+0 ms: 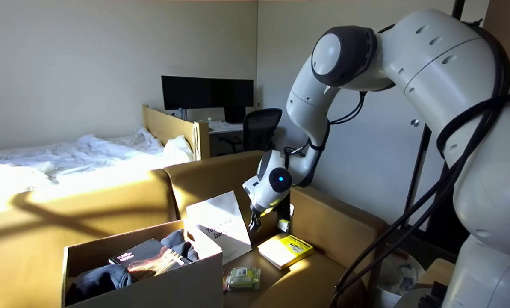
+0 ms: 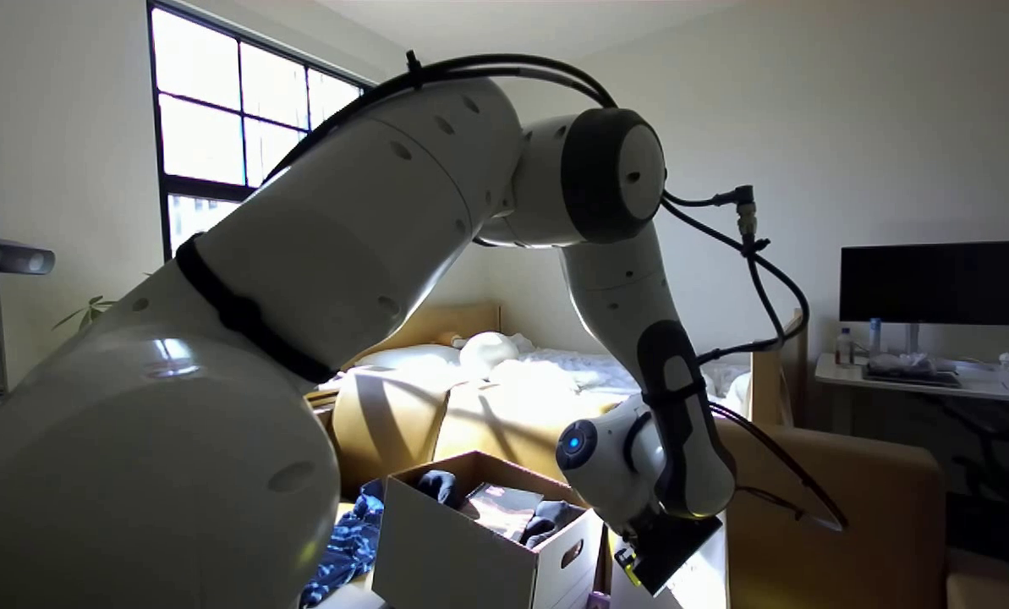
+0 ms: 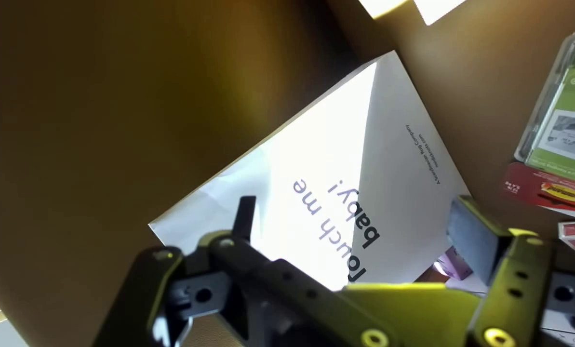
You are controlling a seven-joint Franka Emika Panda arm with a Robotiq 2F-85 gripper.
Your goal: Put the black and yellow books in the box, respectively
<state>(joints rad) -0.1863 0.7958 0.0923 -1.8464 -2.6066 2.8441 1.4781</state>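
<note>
The black book (image 1: pixel 150 258) lies in the box (image 1: pixel 182 284), tilted on dark cloth, in both exterior views; the book (image 2: pixel 501 507) and box (image 2: pixel 457 545) show there too. The yellow book (image 1: pixel 285 250) lies flat on the sofa seat, right of the box and beside the sofa arm. In the wrist view it cannot be told for certain; bright corners show at the top edge. My gripper (image 1: pixel 270 225) is above and slightly behind the yellow book, apart from it. In the wrist view the gripper (image 3: pixel 359 226) has its fingers wide apart with nothing between them.
A white printed bag or card (image 1: pixel 218 224) leans on the sofa back between box and gripper; it fills the middle of the wrist view (image 3: pixel 403 159). A green package (image 1: pixel 244 278) lies before the yellow book. The sofa arm (image 1: pixel 336 218) rises on the right. Dark cloth (image 1: pixel 101 280) fills the box.
</note>
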